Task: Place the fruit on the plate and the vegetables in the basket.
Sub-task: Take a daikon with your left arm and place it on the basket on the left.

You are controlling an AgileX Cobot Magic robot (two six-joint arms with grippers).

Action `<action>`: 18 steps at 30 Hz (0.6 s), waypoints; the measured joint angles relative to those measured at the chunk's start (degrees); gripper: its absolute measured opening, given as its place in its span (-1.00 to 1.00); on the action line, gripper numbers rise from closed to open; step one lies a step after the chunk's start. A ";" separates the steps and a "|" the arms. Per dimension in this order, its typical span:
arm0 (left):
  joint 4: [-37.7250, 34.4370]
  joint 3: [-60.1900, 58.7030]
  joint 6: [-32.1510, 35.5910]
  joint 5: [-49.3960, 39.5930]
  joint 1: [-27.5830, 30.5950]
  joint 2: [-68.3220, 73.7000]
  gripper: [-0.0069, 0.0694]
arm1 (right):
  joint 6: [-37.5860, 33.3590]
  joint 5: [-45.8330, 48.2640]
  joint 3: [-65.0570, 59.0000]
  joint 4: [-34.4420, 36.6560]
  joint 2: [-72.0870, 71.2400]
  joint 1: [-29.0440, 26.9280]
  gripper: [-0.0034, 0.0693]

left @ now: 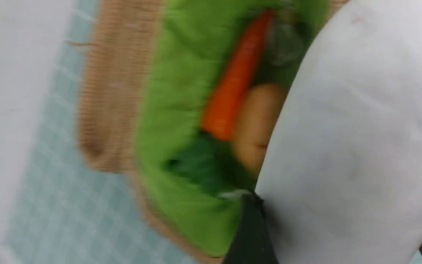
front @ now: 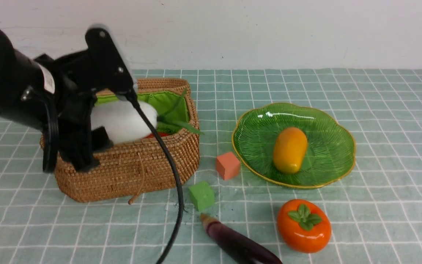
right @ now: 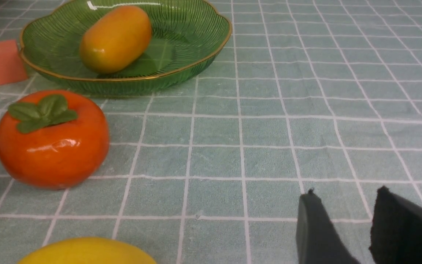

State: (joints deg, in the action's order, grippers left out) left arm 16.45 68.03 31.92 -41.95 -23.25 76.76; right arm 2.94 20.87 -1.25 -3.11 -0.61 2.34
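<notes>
Noted green-checked surface (front: 379,220), white wall (front: 269,33) across upper frame. Found left pincer (front: 117,118) clamped wide round radish (front: 139,121) over basket (front: 123,176) at left, long axis sideways, leaves (front: 181,124) pointing right. Found right pincer (right: 344,198) part open, empty.

**A:** Is there any writing you can read?

**B:** None. In the front view the left arm (front: 6,84) carries a small white sticker (front: 50,82), but whatever is printed on it is too small and blurred to make out.

**A:** What about those white marks on the plate (right: 196,47)?

**B:** They're glare on the glass, not letters or numbers.

**A:** And the wrist views?

**B:** The left wrist view is smeared with blur, so nothing there is legible. The right wrist view is sharp, yet I find no word, brand or number on anything on the surface (right: 306,128).
</notes>
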 joint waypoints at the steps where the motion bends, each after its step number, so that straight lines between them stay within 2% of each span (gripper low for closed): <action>1: 3.58 0.17 -2.17 2.12 0.00 0.41 0.55 | 0.00 0.00 0.00 0.00 0.00 0.00 -0.24; 3: 11.14 0.42 -8.39 7.00 0.00 2.28 0.55 | 0.00 0.00 0.00 0.00 0.00 0.00 -0.24; 5: 14.84 0.49 -11.10 8.65 0.05 3.44 0.55 | 0.00 0.00 0.00 0.00 0.00 0.00 -0.24; 6: 20.26 0.49 -16.86 11.41 0.05 5.38 0.55 | 0.00 0.00 0.00 0.00 0.00 0.00 -0.24; 7: 22.74 0.49 -20.59 12.45 0.05 6.65 0.55 | 0.00 0.00 0.00 0.00 0.00 0.00 -0.24; 8: 23.33 0.49 -21.33 12.88 0.05 6.99 0.55 | 0.00 0.00 0.00 0.00 0.00 0.00 -0.24; 9: 27.82 0.49 -27.16 14.15 0.05 9.77 0.55 | 0.00 0.00 0.00 0.00 0.00 0.00 -0.24; 11: 33.68 0.49 -34.44 14.73 0.05 14.20 0.55 | 0.00 0.00 0.00 0.00 0.00 0.00 -0.24; 12: 34.12 0.49 -35.63 14.73 0.05 14.54 0.55 | 0.00 0.00 0.00 0.00 0.00 0.00 -0.24; 14: 38.67 0.49 -42.44 14.91 0.05 18.45 0.55 | 0.00 0.00 0.00 0.00 0.00 0.00 -0.24; 15: 38.92 0.49 -42.44 14.91 0.05 18.68 0.55 | 0.00 0.00 0.00 0.00 0.00 0.00 -0.24; 18: 40.69 0.49 -48.32 15.02 0.05 20.94 0.55 | 0.00 0.00 0.00 0.00 0.00 0.00 -0.24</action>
State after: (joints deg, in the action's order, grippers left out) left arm 57.14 68.52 -16.40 -26.93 -23.20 97.71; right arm 2.94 20.87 -1.25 -3.11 -0.61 2.34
